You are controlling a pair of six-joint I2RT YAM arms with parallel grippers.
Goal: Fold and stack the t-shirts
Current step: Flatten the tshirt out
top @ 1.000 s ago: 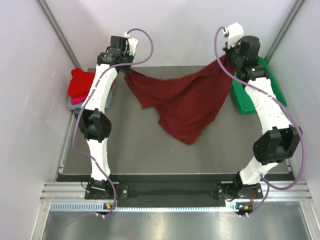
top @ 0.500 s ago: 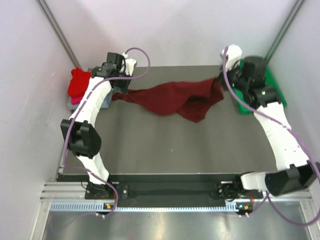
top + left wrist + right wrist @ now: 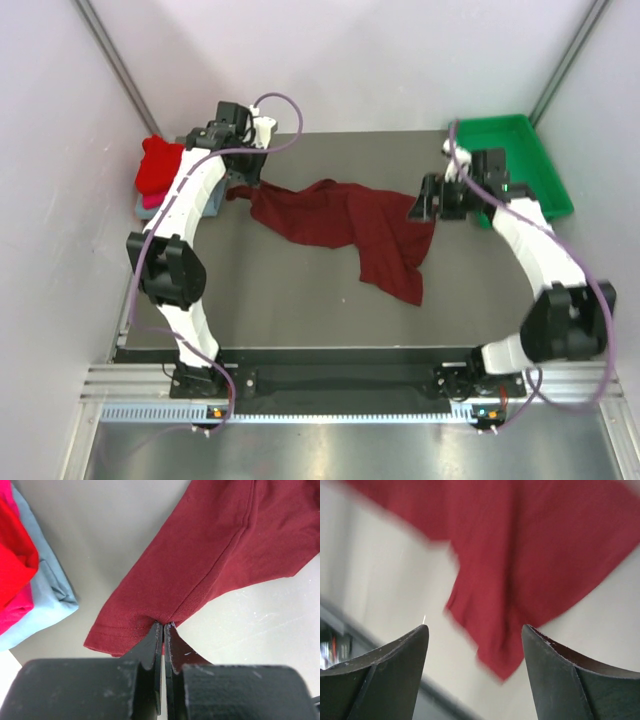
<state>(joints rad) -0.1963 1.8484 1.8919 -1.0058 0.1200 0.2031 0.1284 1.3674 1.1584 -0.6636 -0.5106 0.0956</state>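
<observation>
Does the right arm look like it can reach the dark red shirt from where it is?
Probably yes. The right end effector is open and hangs right by the maroon t-shirt's right edge, with nothing in between. The green tray is behind it, out of the way.

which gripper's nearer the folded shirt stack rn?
Left. The left gripper sits right beside the folded stack, shut on the maroon t-shirt's sleeve. The right gripper is open across the table, near the green tray.

The maroon t-shirt (image 3: 340,215) dropped; right gripper (image 3: 474,630) opened.
</observation>
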